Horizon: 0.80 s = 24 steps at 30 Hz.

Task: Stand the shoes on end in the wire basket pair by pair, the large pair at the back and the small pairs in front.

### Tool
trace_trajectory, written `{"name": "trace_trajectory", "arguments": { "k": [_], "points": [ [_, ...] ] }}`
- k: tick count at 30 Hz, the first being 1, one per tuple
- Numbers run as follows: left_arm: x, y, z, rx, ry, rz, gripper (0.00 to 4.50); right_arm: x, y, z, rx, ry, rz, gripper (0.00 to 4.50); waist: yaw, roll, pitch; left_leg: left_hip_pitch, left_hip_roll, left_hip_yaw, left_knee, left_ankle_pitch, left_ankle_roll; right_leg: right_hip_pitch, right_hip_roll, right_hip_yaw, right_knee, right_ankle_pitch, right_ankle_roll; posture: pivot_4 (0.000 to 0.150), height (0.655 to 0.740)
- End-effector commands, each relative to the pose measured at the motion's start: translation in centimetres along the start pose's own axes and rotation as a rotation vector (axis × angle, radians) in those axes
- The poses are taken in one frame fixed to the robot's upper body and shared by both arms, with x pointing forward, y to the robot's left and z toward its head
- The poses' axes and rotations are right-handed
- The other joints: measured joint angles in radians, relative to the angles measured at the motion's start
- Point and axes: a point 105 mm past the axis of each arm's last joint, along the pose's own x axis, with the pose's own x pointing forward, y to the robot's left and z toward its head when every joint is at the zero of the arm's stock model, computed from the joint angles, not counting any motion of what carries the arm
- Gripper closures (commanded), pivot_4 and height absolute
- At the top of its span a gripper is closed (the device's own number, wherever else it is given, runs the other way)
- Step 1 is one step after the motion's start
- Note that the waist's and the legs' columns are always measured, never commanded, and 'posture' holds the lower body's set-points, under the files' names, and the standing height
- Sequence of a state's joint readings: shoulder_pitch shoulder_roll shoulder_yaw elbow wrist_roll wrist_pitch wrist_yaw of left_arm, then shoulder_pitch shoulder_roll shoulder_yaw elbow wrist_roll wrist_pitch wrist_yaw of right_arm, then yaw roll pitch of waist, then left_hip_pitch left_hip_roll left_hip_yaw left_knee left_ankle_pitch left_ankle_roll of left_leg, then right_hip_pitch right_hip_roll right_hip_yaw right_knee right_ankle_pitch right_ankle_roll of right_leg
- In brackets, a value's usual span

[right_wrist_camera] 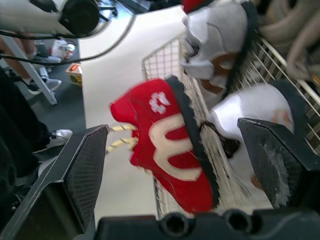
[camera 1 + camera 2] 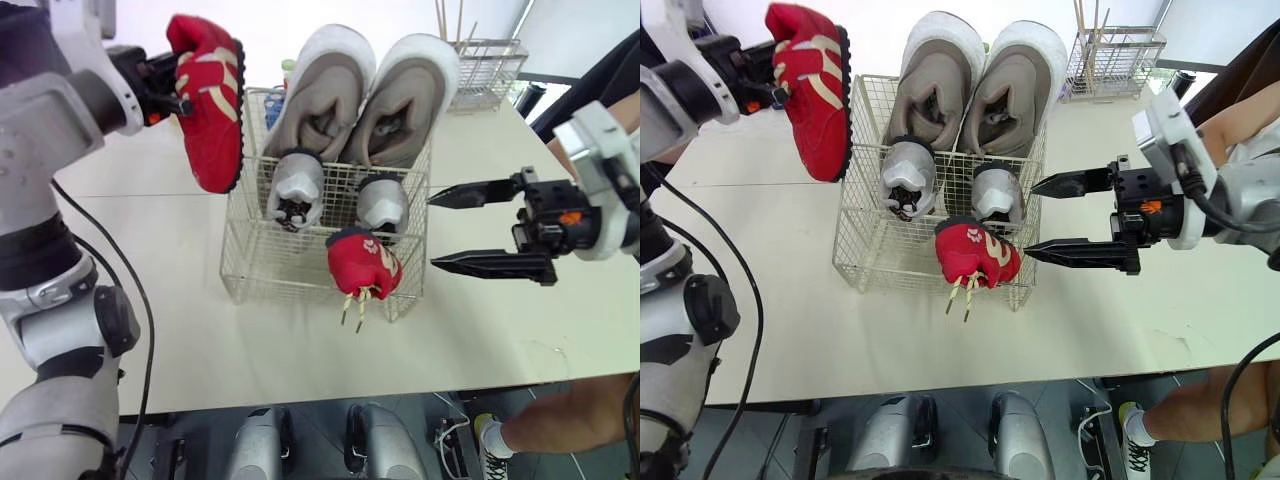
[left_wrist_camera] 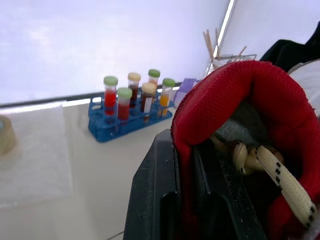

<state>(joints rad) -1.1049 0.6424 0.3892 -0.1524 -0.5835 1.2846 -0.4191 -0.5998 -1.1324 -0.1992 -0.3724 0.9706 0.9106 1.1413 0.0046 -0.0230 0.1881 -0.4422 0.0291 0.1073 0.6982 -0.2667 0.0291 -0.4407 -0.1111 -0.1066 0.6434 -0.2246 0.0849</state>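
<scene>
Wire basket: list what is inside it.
Two large beige shoes at the back, two small grey shoes before them, one red shoe at the front rim. Lower ends are covered.

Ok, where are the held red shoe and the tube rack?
held red shoe (image 2: pixel 205 130), left eye view, its red side.
tube rack (image 3: pixel 112 131), left wrist view, its blue base.

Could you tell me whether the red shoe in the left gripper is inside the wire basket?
Out: the left gripper holds the red shoe in the air, left of the wire basket.
</scene>
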Motion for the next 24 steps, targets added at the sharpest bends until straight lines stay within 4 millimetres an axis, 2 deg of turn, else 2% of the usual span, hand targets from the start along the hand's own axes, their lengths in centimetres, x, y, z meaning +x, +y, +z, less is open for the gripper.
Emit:
{"name": "trace_trajectory", "arguments": {
  "k": [1, 2, 6, 12, 16, 24],
  "points": [
    [-3.1, -2.4, 5.0, 0.176, -0.225, -0.03, 4.46, 0.5, -0.3, 0.3, -0.043, -0.016, 0.017, 0.0, 0.001, 0.0, 0.0, 0.0, 0.0, 0.0, 0.0, 0.0, 0.0, 0.0, 0.0, 0.0, 0.0, 0.0, 0.0, 0.15, 0.74],
    [-3.7, -2.8, 5.2, 0.164, -0.249, -0.049, 4.46, 0.7, -0.4, 0.4, -0.047, -0.024, 0.027, 0.0, 0.002, 0.0, 0.0, 0.0, 0.0, 0.0, 0.0, 0.0, 0.0, 0.0, 0.0, 0.0, 0.0, 0.0, 0.0, 0.15, 0.74],
    [-5.0, -2.5, 3.8, 0.099, -0.25, -0.042, 4.46, 1.4, -1.0, 0.5, -0.064, -0.04, 0.06, 0.0, 0.007, 0.001, 0.0, 0.001, 0.0, 0.0, 0.0, 0.0, 0.0, 0.001, -0.001, 0.0, 0.001, 0.0, 0.0, 0.15, 0.74],
    [-5.8, -2.5, 0.3, 0.005, -0.245, -0.059, 4.46, 1.9, -1.7, 0.5, -0.079, -0.027, 0.093, 0.0, 0.009, 0.001, 0.0, 0.001, -0.001, -0.003, 0.001, 0.001, -0.001, 0.003, -0.001, -0.001, 0.001, 0.0, 0.0, 0.15, 0.74],
    [-5.5, -3.1, -1.3, 0.023, -0.258, -0.077, 4.46, 2.1, -2.0, 1.0, -0.086, -0.037, 0.097, 0.0, 0.008, 0.001, 0.0, 0.001, -0.001, -0.002, 0.001, 0.001, -0.002, 0.003, -0.001, -0.001, 0.001, 0.0, 0.0, 0.15, 0.74],
    [-4.8, -5.2, -2.5, 0.034, -0.283, -0.165, 4.46, 1.9, -2.2, 1.1, -0.099, -0.025, 0.081, 0.0, 0.008, 0.001, 0.0, 0.001, -0.002, -0.003, 0.001, 0.001, -0.001, 0.004, -0.001, -0.001, 0.0, 0.0, 0.0, 0.15, 0.74]
  ]
}}
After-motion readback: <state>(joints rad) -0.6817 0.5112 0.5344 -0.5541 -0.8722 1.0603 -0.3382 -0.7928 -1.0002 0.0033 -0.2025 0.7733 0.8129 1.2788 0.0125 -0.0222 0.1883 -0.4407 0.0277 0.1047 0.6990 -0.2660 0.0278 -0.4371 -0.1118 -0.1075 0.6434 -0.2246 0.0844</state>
